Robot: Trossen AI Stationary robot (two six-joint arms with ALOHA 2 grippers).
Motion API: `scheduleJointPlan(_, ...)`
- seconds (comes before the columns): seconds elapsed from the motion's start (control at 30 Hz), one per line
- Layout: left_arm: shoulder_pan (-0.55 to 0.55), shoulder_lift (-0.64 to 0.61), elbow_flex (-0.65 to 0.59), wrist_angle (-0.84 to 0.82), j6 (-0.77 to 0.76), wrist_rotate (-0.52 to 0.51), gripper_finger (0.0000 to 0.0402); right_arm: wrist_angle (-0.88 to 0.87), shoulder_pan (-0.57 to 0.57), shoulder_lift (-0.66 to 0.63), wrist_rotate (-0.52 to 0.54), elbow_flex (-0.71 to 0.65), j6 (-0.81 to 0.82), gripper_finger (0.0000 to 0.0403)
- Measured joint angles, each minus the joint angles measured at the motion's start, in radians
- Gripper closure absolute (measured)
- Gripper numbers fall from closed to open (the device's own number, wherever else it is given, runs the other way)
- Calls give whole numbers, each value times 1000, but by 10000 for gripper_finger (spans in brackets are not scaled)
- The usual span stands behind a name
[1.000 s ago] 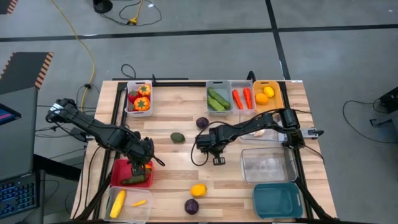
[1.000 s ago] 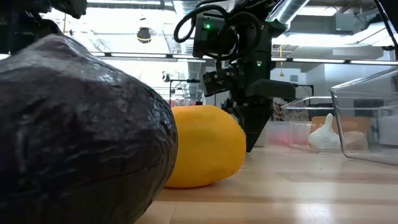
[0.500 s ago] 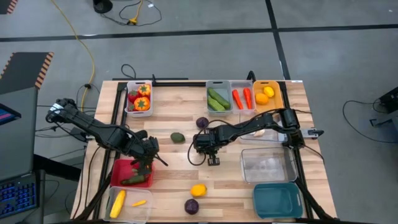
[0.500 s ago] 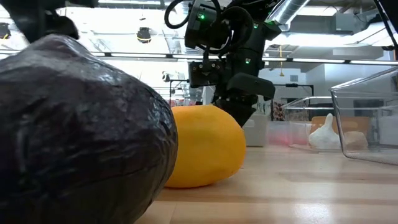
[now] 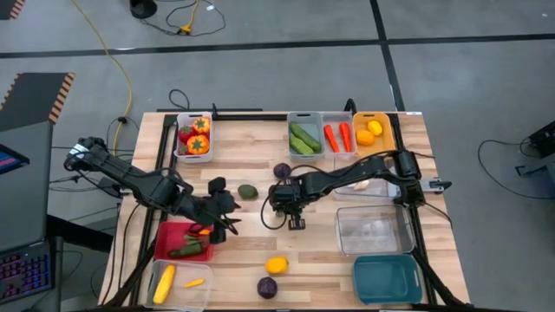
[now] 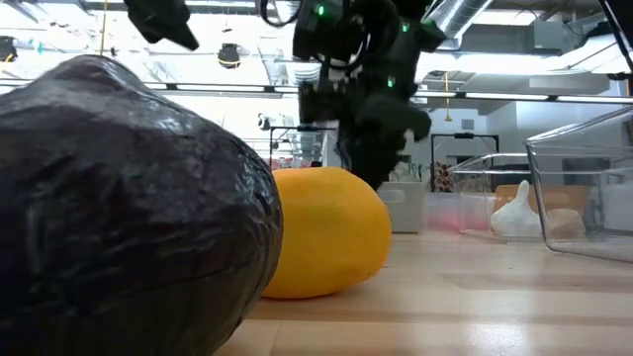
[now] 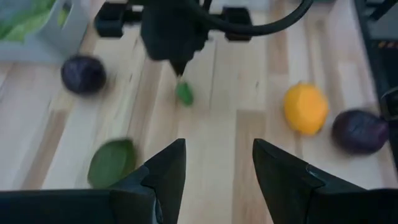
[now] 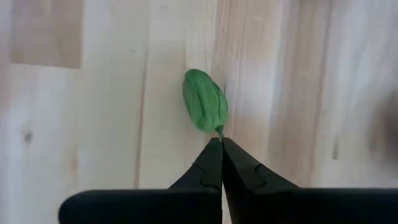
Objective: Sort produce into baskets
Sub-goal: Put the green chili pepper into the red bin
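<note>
Table (image 5: pixel 251 165): pale wood planks. Baskets: one red (image 5: pixel 170 236), one teal (image 5: pixel 384 279), one orange-yellow (image 5: pixel 382 130); both arms and grippers are black. Produce: yellow lemon (image 5: pixel 277 264), dark purple round (image 5: pixel 267 287), dark green piece (image 5: pixel 248 191), small bright green leaf-shaped piece (image 8: pixel 205 101), orange carrots (image 5: pixel 338 137), green cucumbers (image 5: pixel 303 139).

The surface (image 5: pixel 243 160) is pale wooden planking. Along its far edge sit a white basket (image 5: pixel 193 137) of red and orange produce, a basket of cucumbers (image 5: pixel 304 134), one of carrots (image 5: pixel 338 135) and an orange-yellow basket (image 5: pixel 371 130). Loose on the wood lie a dark green piece (image 5: pixel 248 191), a purple round (image 5: pixel 282 171), a lemon (image 5: pixel 277 264) and another purple round (image 5: pixel 267 287) (these two near the front). A red basket (image 5: pixel 168 236), clear basket (image 5: pixel 374 232) and teal basket (image 5: pixel 387 279) sit there too.
</note>
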Motion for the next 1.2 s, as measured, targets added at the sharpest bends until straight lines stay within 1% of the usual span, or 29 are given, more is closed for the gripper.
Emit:
scheduleJointPlan(0.13,0,1,0,69,33,-7,214,-33,0,-57,0,8,-6,376)
scheduleJointPlan(0.27,2,38,0,118,53,-39,197,-74,0,-142,2,8,-7,374)
scheduleJointPlan(0.4,19,122,0,190,99,-42,173,-117,0,-231,11,8,-7,368)
scheduleJointPlan(0.5,39,201,0,276,129,-37,154,-150,0,-291,11,8,-7,368)
scheduleJointPlan(0.63,75,312,0,394,131,-30,135,-207,0,-358,11,8,-7,371)
scheduleJointPlan(0.77,119,404,0,454,102,-26,130,-261,0,-412,14,8,-7,370)
scheduleJointPlan(0.87,153,464,1,482,73,-21,130,-295,0,-444,38,8,-7,369)
scheduleJointPlan(1.0,190,527,2,543,66,39,129,-336,0,-474,88,8,-7,371)
scheduleJointPlan(1.07,200,554,2,567,66,73,129,-344,0,-483,93,8,-7,371)
scheduleJointPlan(1.2,214,611,2,610,66,83,129,-353,0,-490,103,8,-7,369)
